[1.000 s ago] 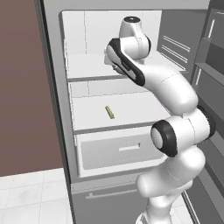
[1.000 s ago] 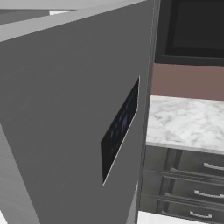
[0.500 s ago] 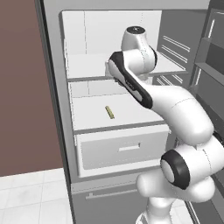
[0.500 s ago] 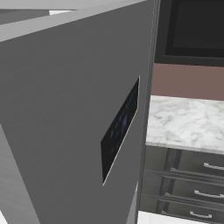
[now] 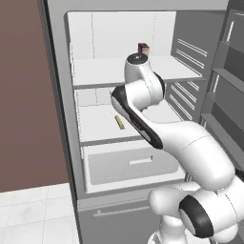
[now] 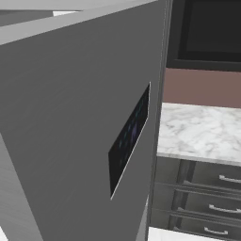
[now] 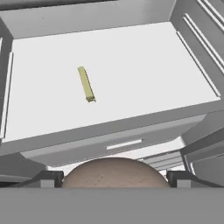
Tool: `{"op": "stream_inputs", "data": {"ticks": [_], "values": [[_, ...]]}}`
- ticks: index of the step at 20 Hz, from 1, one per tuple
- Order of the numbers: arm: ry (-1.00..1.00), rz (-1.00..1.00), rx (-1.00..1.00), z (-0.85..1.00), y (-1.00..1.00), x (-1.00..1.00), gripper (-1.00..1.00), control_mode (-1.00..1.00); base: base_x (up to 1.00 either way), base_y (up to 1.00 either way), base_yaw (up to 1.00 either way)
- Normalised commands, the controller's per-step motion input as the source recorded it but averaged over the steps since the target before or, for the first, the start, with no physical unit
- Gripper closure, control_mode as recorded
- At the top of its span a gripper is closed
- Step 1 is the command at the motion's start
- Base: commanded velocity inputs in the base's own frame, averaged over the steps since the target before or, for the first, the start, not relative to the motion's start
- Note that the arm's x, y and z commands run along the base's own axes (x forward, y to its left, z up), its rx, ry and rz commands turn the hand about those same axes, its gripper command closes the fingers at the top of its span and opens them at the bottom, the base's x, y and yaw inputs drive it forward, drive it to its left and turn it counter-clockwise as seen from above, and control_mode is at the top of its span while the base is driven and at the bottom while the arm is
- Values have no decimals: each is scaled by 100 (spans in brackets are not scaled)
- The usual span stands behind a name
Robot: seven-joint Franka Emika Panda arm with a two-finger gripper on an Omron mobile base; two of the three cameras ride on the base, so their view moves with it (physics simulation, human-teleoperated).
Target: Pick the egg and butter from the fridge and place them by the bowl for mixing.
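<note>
While the egg (image 7: 114, 170) rides in the hand (image 7: 114, 178): I see both fingers pressed on its sides, clamped across its width; a rounded shell gives little purchase, so a jerky swing could squirt it out.
Drawer (image 7: 124, 144) below: a dropped egg would land here or roll off the front.
Butter (image 7: 86, 84): lying flat on the middle shelf of the fridge (image 5: 190, 52), not yet fetched; thin and low, easy to miss.
Carton (image 5: 143, 48): upper shelf, behind the arm; I judge the elbow could clip it.
Door (image 6: 70, 117): stands between me and the surface (image 6: 202, 132); swinging out carelessly risks a knock.
</note>
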Motion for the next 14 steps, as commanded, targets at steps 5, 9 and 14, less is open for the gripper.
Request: {"op": "stream_inputs", "data": {"ticks": [5,9,14], "values": [[-3,0,-7,-48,3,-15,100,-100,0,0,0],[-4,0,0,-24,10,0,100,-100,0,0,0],[0,0,0,-1,0,0,100,-100,0,0,0]]}}
